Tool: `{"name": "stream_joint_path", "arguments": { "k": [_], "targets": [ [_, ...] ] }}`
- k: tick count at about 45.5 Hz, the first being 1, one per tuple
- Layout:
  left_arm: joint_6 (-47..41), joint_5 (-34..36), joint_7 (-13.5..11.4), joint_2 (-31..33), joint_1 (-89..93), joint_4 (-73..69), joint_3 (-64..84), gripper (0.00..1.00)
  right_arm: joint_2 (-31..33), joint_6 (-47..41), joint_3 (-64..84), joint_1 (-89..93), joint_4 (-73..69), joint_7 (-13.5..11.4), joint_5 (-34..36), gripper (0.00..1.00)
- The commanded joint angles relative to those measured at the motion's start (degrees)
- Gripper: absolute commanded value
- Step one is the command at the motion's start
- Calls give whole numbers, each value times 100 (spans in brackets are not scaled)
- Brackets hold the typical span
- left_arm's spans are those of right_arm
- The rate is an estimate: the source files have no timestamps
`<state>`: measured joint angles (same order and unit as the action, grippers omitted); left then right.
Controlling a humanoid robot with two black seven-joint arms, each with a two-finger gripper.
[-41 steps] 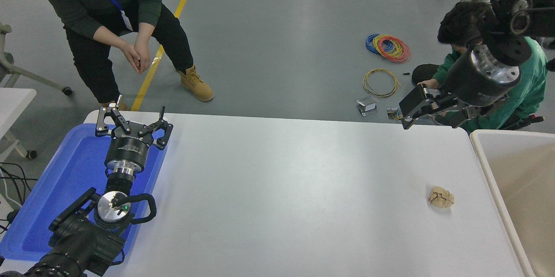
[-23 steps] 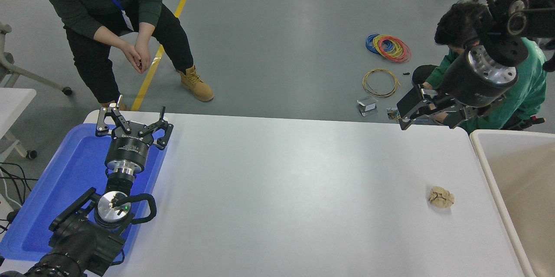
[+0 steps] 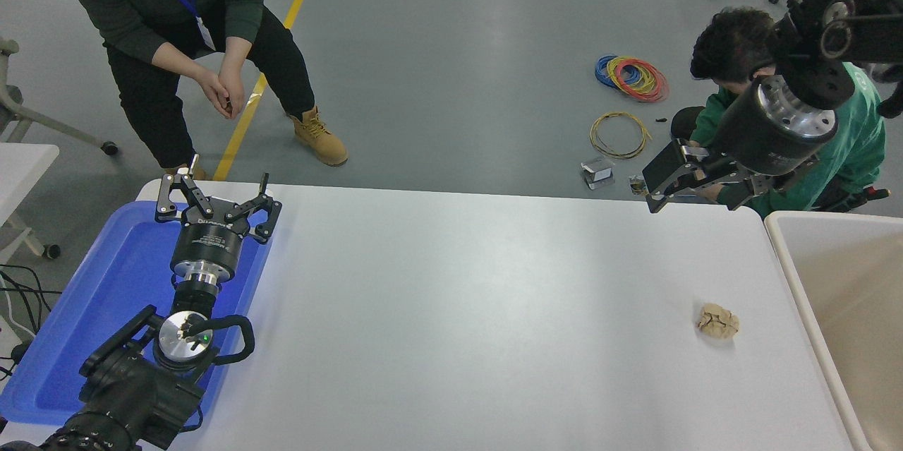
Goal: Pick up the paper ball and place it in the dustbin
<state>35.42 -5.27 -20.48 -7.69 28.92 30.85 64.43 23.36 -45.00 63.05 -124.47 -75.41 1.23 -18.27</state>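
The paper ball (image 3: 718, 320), a small tan wrinkled lump, lies on the white table (image 3: 458, 310) at the right, near the dustbin. The dustbin (image 3: 790, 274), with a thick white rim and beige inner walls, stands at the table's right edge, cut off by the picture. My right gripper (image 3: 695, 195) hangs open and empty in the air over the table's far right edge, well beyond the ball and above it. My left gripper (image 3: 215, 191) is open and empty, parked over the blue tray at the lower left.
A flat blue tray (image 3: 92, 310) lies on the table's left end. One person (image 3: 176, 20) sits beyond the far left corner. Another person in a green top (image 3: 857, 140) crouches behind my right arm. Coils of wire (image 3: 631, 77) lie on the floor.
My right arm has drifted slightly left. The crouching person's head has shifted left. The paper ball and the left arm have not moved.
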Motion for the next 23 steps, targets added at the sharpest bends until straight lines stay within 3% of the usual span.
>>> {"name": "stream_joint_path", "arguments": {
  "k": [1,23],
  "targets": [
    [0,0,1,5,0,0,0,100,-59,0,-3,71,79,9,-1,100],
    [0,0,1,5,0,0,0,100,-59,0,-21,538,677,18,113,100]
  ]
}}
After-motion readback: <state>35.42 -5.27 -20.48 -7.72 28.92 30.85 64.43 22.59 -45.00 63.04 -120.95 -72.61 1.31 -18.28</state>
